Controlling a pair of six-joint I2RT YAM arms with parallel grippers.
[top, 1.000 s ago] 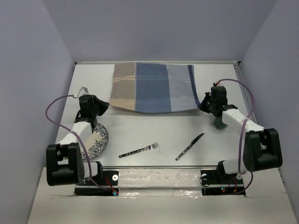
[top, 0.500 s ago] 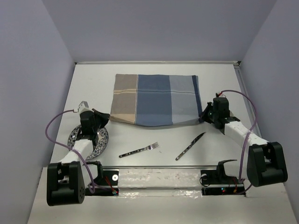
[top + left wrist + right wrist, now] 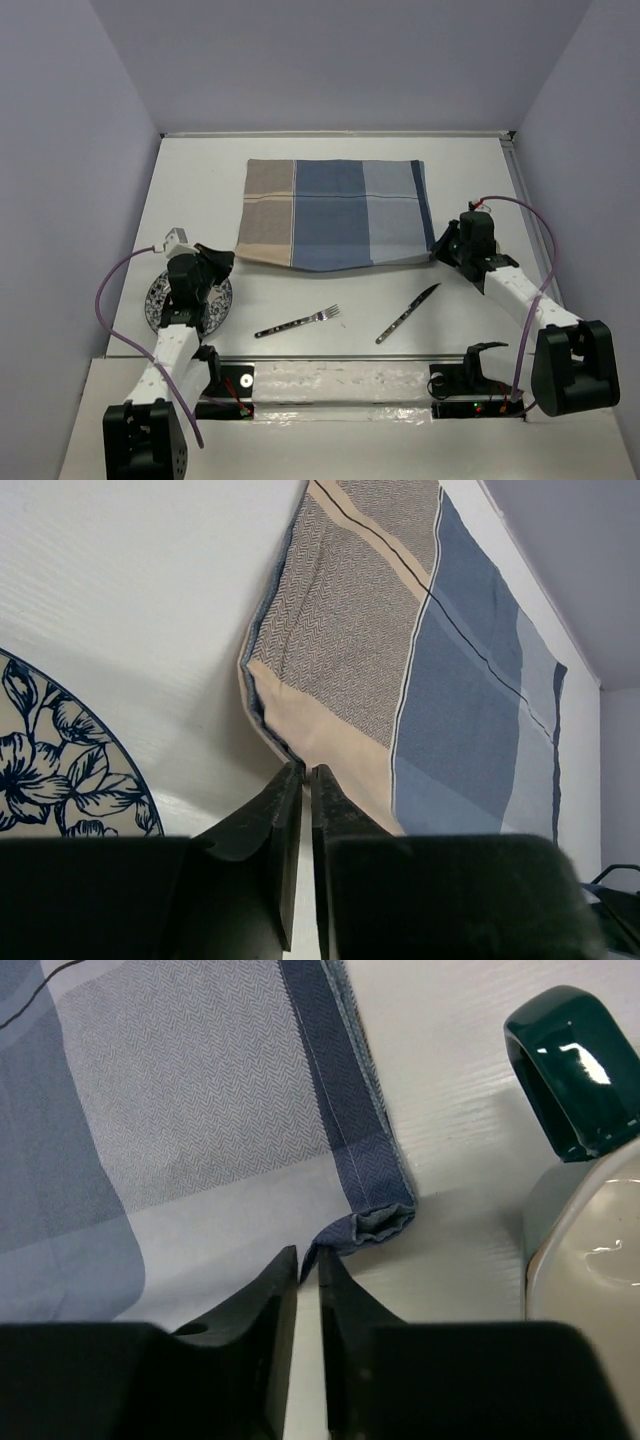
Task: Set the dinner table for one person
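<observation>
The blue-and-tan checked placemat (image 3: 335, 215) lies on the white dinner table (image 3: 195, 190) with its near edge still held up. My left gripper (image 3: 224, 262) is shut on its near-left tan corner; in the left wrist view the fingertips (image 3: 292, 776) pinch the cloth edge (image 3: 340, 660). My right gripper (image 3: 441, 250) is shut on the near-right blue corner, which bunches up at the fingertips (image 3: 336, 1260) in the right wrist view (image 3: 370, 1222). A blue floral plate (image 3: 205, 300) lies partly under my left arm. A fork (image 3: 300, 322) and a knife (image 3: 408, 313) lie near the front edge.
A cream mug with a teal handle (image 3: 570, 1070) stands just right of the right gripper; in the top view the right arm hides it. The plate's rim (image 3: 70, 770) is just left of the left fingers. Lavender walls (image 3: 60, 150) edge the table.
Both arms drew back toward the near edge and came down, pulling the placemat with them. The cloth, lifted and sagging before, is now nearer, but its near edge is still held up and sagging.
</observation>
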